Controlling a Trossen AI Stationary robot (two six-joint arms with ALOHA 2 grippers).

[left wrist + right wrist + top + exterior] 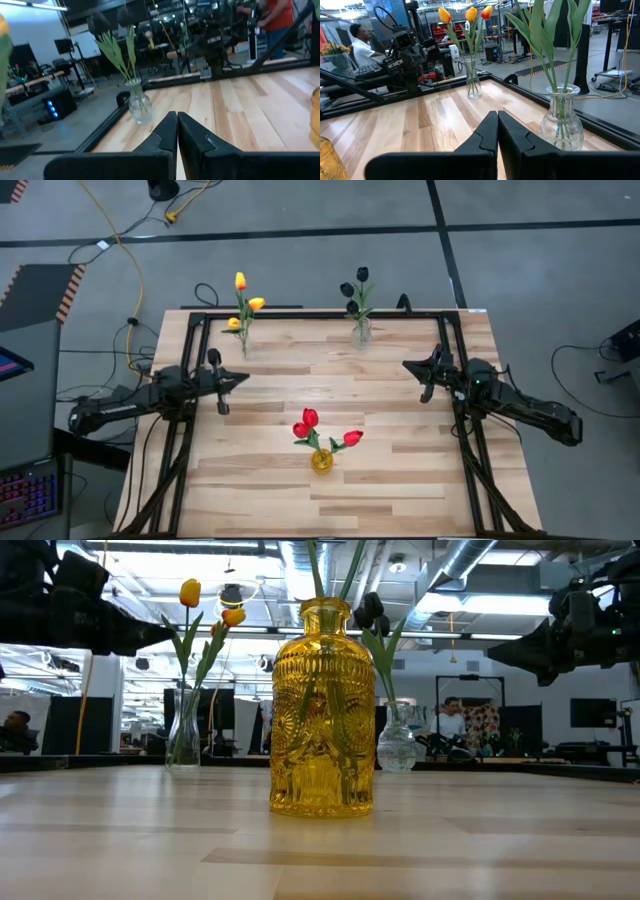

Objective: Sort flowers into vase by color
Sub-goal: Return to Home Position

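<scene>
Apparently the sorting is finished. Three red flowers (310, 423) stand in the yellow vase (321, 461) near the middle of the table's (420, 480) front edge. The yellow flowers (246, 300) fill the left clear vase (244, 342) by the back left corner, and the black flowers (355, 290) stand in the right clear vase (361, 333) along the back edge. No stem lies loose on the wood, so I judge that only parking the arms is left.

The left gripper (240, 379) hangs over the left side of the table and the right gripper (407, 365) over the right side. Both are empty and well apart from every vase.

The high view alone shows the whole layout and the bare boards. Only the wrist views show each pair of fingers pressed together on nothing. The low view shows the yellow vase's ribbed glass with green stems inside, but the red heads are cut off above. It also shows a person seated in the room beyond.
</scene>
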